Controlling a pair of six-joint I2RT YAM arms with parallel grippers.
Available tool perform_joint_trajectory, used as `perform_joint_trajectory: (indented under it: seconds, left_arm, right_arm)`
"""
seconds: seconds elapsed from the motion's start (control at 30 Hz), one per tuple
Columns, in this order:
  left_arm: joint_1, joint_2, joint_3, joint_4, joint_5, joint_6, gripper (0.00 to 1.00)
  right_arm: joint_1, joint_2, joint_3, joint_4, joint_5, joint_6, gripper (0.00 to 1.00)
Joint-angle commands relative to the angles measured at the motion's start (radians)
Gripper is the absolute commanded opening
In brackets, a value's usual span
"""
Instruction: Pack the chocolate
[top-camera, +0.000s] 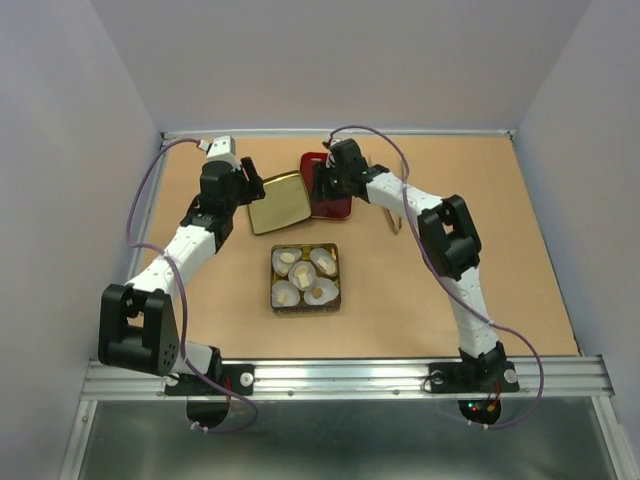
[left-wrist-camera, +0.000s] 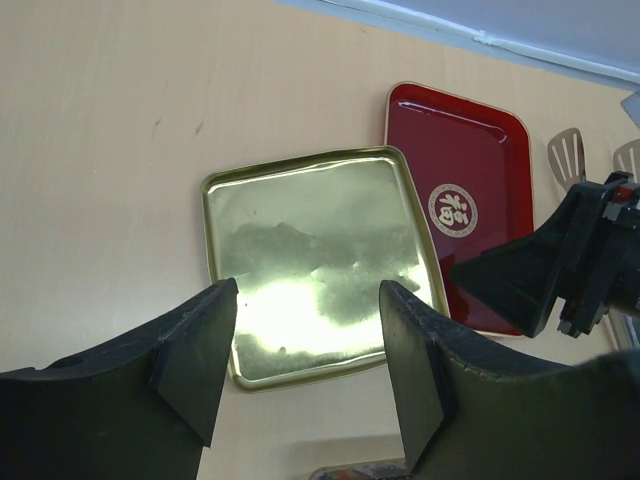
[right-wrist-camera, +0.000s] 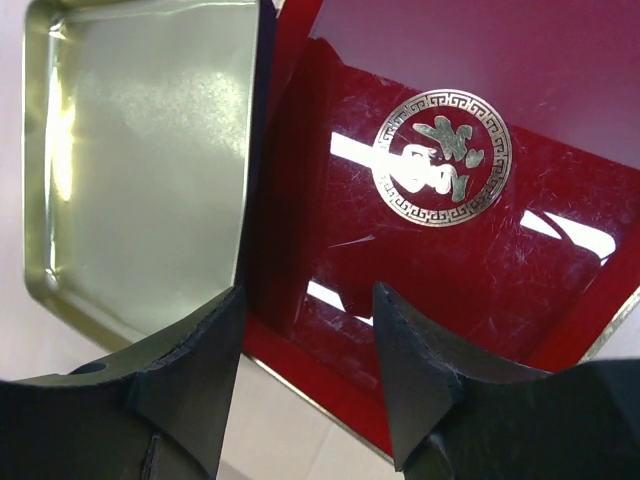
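A small dark tin (top-camera: 276, 272) sits mid-table with several white paper cups in it; tiny cream and light-brown chocolate pieces (top-camera: 301, 272) lie in the cups. My left gripper (top-camera: 250, 190) is open and empty at the left edge of a shiny gold tin tray (top-camera: 278, 202). In the left wrist view the left gripper (left-wrist-camera: 305, 335) hangs over the gold tray's (left-wrist-camera: 320, 250) near edge. My right gripper (top-camera: 320, 185) is open and empty over a red lid (top-camera: 335, 200). In the right wrist view the right gripper (right-wrist-camera: 305, 335) stands above the red lid's (right-wrist-camera: 450, 230) near rim, next to the gold tray (right-wrist-camera: 150, 150).
The red lid (left-wrist-camera: 460, 190) lies against the gold tray's right side. Metal tweezers (left-wrist-camera: 568, 155) lie just right of the red lid, under the right arm (top-camera: 440, 230). The table has a raised back edge (top-camera: 340, 133) and grey walls on three sides.
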Motion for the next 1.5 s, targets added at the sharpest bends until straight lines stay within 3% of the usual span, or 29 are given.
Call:
perform_joint_trajectory:
  seconds: [0.0,0.17,0.33,0.67,0.97,1.47]
  left_arm:
    - [0.006,-0.03,-0.014,0.057,0.024,-0.01,0.7]
    - [0.009,-0.03,-0.026,0.068,0.034,-0.015,0.7]
    - [0.013,-0.036,-0.034,0.074,0.037,-0.018,0.7]
    - [0.016,-0.042,-0.04,0.083,0.044,-0.024,0.7]
    - [0.018,-0.051,-0.041,0.086,0.044,-0.025,0.7]
    - [0.019,-0.048,-0.043,0.093,0.047,-0.025,0.7]
  right_arm:
    - [-0.01,0.029,0.069,0.031,-0.102,-0.038,0.59]
    - [-0.019,0.05,0.077,0.054,-0.18,-0.028,0.59]
    - [-0.027,0.029,0.05,0.079,-0.154,-0.001,0.6]
    - [-0.034,-0.039,0.006,0.105,-0.151,0.036,0.69]
    - [-0.036,0.026,0.055,0.148,-0.289,0.079,0.72]
    - [-0.036,0.125,0.119,0.18,-0.375,0.113,0.72]
